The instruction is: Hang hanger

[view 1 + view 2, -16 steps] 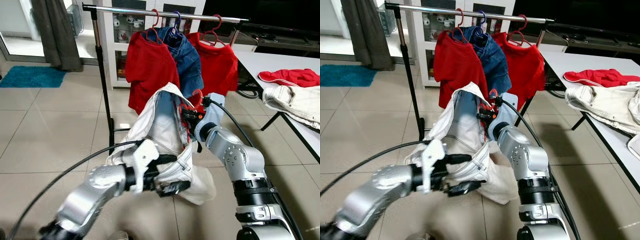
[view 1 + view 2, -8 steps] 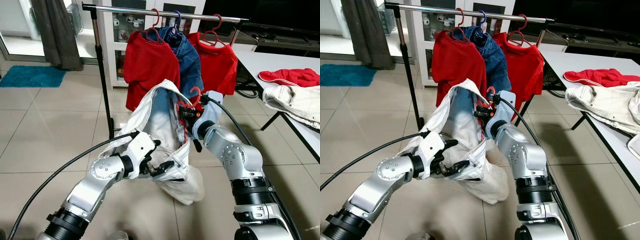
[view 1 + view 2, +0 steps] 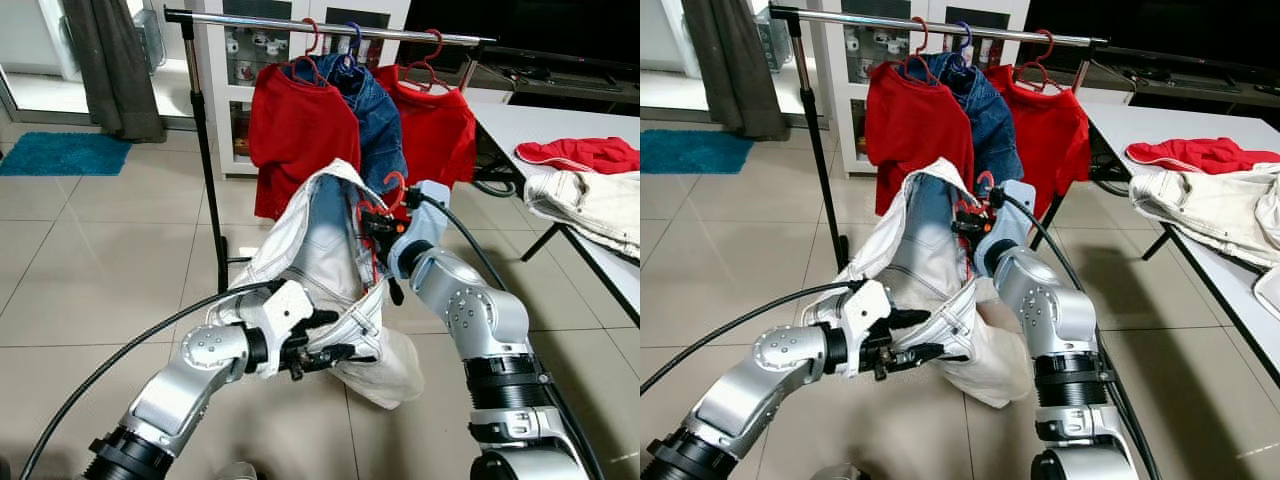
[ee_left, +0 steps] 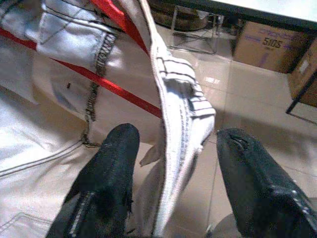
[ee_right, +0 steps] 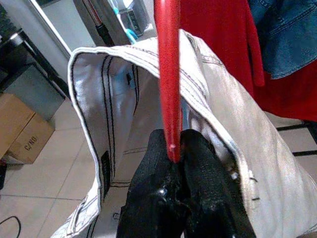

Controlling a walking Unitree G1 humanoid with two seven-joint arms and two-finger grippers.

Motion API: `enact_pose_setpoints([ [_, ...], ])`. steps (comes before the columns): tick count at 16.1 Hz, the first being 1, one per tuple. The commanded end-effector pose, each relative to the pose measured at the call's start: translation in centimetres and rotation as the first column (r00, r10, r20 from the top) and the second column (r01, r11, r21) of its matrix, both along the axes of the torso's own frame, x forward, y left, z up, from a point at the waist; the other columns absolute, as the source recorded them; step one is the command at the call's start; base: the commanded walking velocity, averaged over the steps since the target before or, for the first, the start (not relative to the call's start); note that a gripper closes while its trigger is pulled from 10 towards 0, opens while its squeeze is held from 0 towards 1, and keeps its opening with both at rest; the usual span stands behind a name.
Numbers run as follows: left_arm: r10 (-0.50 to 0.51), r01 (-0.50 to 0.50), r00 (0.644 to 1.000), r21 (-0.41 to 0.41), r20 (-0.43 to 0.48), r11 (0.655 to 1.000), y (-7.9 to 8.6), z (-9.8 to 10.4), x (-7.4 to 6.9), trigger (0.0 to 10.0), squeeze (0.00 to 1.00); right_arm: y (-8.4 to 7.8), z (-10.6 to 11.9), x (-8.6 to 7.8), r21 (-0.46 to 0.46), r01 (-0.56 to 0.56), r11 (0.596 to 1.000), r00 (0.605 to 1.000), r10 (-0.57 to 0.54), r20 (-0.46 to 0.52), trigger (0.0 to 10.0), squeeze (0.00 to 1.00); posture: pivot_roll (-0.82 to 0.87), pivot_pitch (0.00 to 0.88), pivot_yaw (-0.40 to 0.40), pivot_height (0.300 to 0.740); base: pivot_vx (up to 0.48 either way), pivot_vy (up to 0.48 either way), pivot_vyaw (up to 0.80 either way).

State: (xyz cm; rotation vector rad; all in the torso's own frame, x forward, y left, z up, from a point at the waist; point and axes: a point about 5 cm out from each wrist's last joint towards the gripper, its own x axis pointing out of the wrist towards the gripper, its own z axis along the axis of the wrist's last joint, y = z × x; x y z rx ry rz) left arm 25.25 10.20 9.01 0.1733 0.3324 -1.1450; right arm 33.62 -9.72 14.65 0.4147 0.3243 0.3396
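Since half a second ago the left gripper (image 3: 335, 342) has dropped lower and shifted slightly sideways at the white jacket (image 3: 325, 250), and the garment's lower edge still hangs about as high. The left arm reaches forward with its elbow bent, fingers (image 4: 106, 173) spread on either side of the jacket's hem. At the middle, the red hanger (image 5: 168, 74) sits inside the jacket's collar, below the rack's rail (image 3: 330, 25) and in front of the red shirts (image 3: 300, 135). The right gripper (image 5: 176, 146), arm raised and bent, is pinched on that hanger.
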Motion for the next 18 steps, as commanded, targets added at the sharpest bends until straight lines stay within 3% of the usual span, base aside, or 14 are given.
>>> enact_pose_setpoints([
  [1,-0.014,0.014,1.000,-0.011,-0.002,1.000,-0.08,0.29,-0.11,0.0,0.00,-0.43,2.17,0.51,0.014,0.009,1.000,0.996,-0.011,0.090,10.0,0.00,0.10,0.000,-0.103,0.740,0.000,0.000,0.00],
  [18,-0.002,0.001,1.000,-0.040,-0.006,0.999,0.02,0.57,-0.03,0.0,0.00,-0.64,2.07,0.38,-0.013,0.008,1.000,0.995,-0.007,0.104,10.0,0.00,0.10,0.000,-0.113,0.740,0.000,0.000,0.00],
])
